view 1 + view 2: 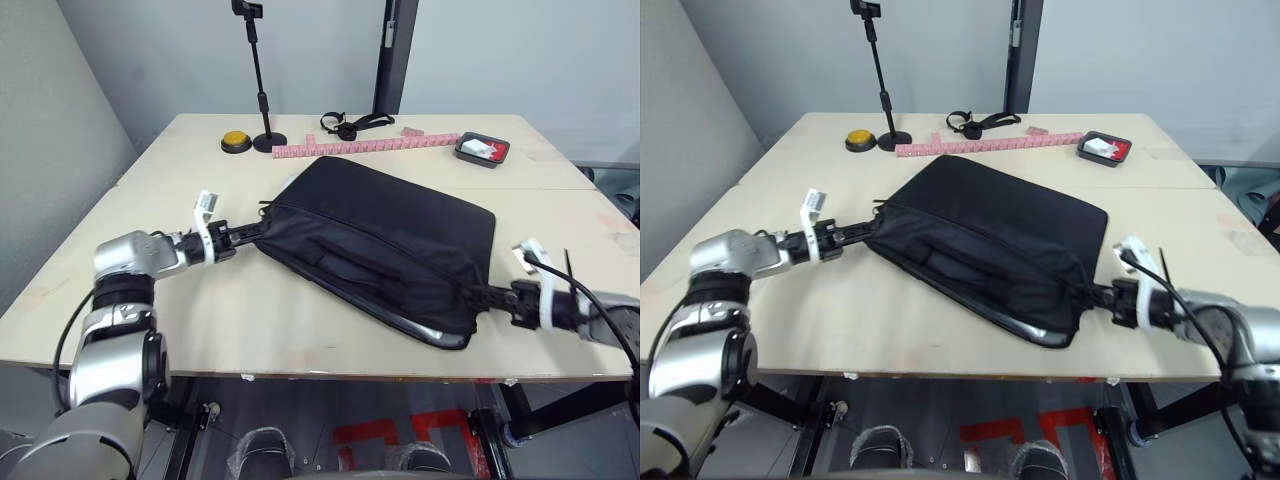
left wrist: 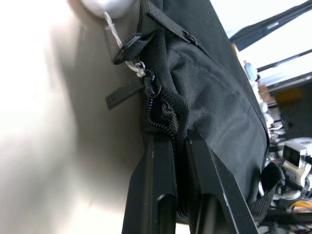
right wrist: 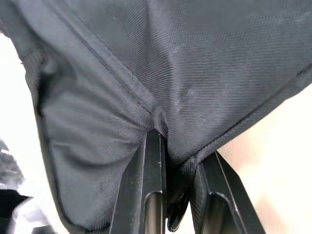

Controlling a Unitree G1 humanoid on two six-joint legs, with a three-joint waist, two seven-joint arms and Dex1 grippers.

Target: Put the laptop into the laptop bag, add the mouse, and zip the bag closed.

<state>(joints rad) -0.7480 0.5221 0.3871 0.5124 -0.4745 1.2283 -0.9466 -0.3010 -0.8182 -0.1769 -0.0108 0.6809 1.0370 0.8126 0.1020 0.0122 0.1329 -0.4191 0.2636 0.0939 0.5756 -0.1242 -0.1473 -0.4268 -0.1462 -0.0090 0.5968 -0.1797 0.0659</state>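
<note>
The laptop bag (image 1: 385, 240) is seen lying flat and askew across the middle of a pale wooden table (image 1: 180, 170), held at two opposite corners. At the robot's left, the left gripper (image 1: 252, 231) is pinched shut on the bag's corner, where the zipper (image 2: 157, 105) with its dangling pulls is caught between the two black fingers (image 2: 156, 180). At the near right corner, the right gripper (image 1: 478, 296) is likewise clamped on a fold of the black fabric, its fingers (image 3: 152, 190) closed on the seam. A thin silver-grey edge, apparently the laptop (image 1: 418, 330), is glimpsed along the bag's near side, where the opening is not fully closed. A short black handle (image 1: 345, 262) is laid flat on the bag's front panel. Along the far edge of the table are ranged a yellow button (image 1: 236, 141), a black stand (image 1: 262, 90) on a round base, a pink ruler (image 1: 365, 146), a coiled black strap (image 1: 350, 124) and a small dark tray (image 1: 482, 150) with red and white contents
</note>
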